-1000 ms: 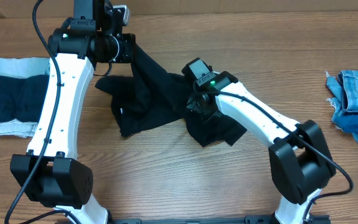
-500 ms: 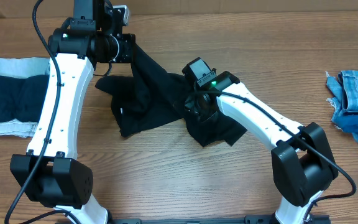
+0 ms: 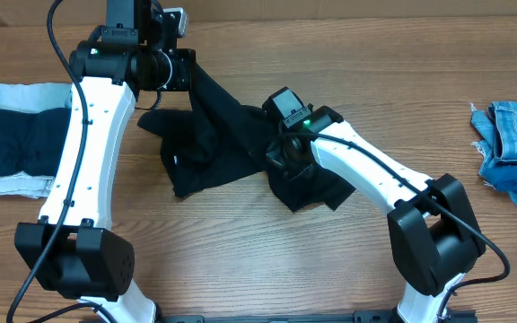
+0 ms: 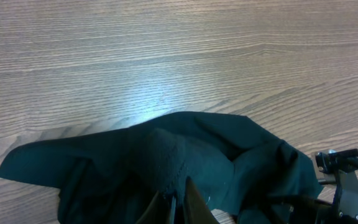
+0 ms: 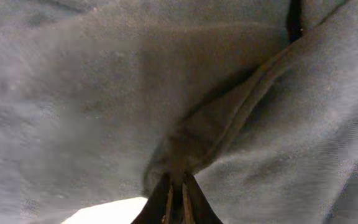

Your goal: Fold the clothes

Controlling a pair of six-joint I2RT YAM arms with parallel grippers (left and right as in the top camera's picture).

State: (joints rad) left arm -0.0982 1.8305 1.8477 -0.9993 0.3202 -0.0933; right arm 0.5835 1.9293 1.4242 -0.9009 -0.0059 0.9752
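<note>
Closed tight, the left end effector (image 3: pixel 184 70) and the right end effector (image 3: pixel 283 154) each pinch the same black garment (image 3: pixel 214 135), which lies crumpled in the middle of a wooden worktop (image 3: pixel 375 72).

At the far left edge sits a folded navy garment (image 3: pixel 12 144) on top of a pale denim piece (image 3: pixel 16 92), well apart from both arms. Next comes the white left arm (image 3: pixel 88 152), reaching toward the far side of the worktop. Its end effector grips the far left corner of the black garment. In the left wrist view the cloth (image 4: pixel 166 149) rises in a peak to the shut fingertips (image 4: pixel 178 202), with bare wood beyond it.

From that corner the black garment drapes down and to the right in loose folds, ending in a bunched lobe beneath the right arm (image 3: pixel 366 170). The right end effector presses down into the garment's right part. In the right wrist view dark cloth (image 5: pixel 73 93) fills nearly everything, and the shut fingertips (image 5: pixel 176 190) hold a raised fold.

At the far right edge lies a heap of light-blue denim (image 3: pixel 514 126) with brighter blue cloth (image 3: pixel 510 179) beside it, well away from both end effectors.
</note>
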